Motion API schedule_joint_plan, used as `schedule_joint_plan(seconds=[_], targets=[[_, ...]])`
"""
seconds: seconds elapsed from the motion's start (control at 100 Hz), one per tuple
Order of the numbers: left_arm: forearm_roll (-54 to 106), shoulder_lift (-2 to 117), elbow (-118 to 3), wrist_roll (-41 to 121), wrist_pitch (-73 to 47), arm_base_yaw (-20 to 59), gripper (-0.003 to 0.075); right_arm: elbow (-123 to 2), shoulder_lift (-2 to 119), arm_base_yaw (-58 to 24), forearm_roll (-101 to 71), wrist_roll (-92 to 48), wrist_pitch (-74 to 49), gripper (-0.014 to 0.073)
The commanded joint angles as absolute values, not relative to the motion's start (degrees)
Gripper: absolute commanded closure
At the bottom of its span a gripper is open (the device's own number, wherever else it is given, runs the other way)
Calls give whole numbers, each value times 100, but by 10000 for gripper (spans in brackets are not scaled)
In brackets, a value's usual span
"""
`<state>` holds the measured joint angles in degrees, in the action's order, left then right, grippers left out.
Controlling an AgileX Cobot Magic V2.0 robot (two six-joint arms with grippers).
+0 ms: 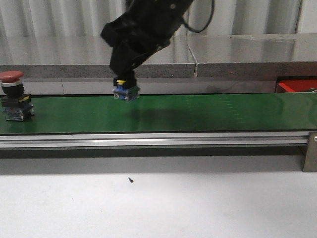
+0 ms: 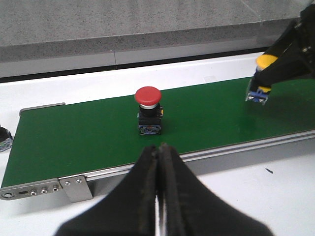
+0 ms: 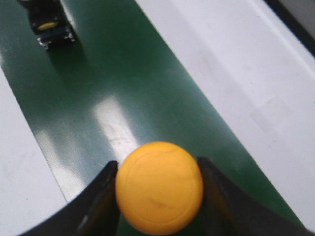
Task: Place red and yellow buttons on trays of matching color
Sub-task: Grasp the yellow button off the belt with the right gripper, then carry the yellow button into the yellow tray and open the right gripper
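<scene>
The right gripper [image 3: 158, 189] clamps a yellow button [image 3: 159, 187] by its cap between both fingers, holding it just above the green belt [image 1: 198, 114]. The left gripper [image 2: 158, 162] hangs with its fingers pressed together and empty, near the belt's edge, facing a red button [image 2: 148, 110] standing upright on the belt. A red tray [image 1: 297, 86] shows partly behind the belt's far right end.

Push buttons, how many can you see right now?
2. The red button stands on the green belt at its left end. The yellow button is held in the right gripper above the belt. Others may be out of view.
</scene>
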<state>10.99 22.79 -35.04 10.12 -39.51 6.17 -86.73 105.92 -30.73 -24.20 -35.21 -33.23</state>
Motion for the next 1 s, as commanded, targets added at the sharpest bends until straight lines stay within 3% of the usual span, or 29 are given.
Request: schedule_joint_plan(seconds=[0.0,0.37,0.66,0.99], targets=[[1195,2331,-3656,1009,-3558,658,739,-8385,9804,-2825,-2563,-3413,-2805,484],[1195,2331,-3656,1009,-3558,658,739,-6393,8047,-1096,-2563,-3364,-2427,484],[1195,2331,-3656,1009,-3551,658,739,-6280,7723,686,-2563,-3312,-2784,484],[1195,2331,-3656,1009,-3551,658,739,-6207,7879,2126,-2659,-3304,-2583,484]])
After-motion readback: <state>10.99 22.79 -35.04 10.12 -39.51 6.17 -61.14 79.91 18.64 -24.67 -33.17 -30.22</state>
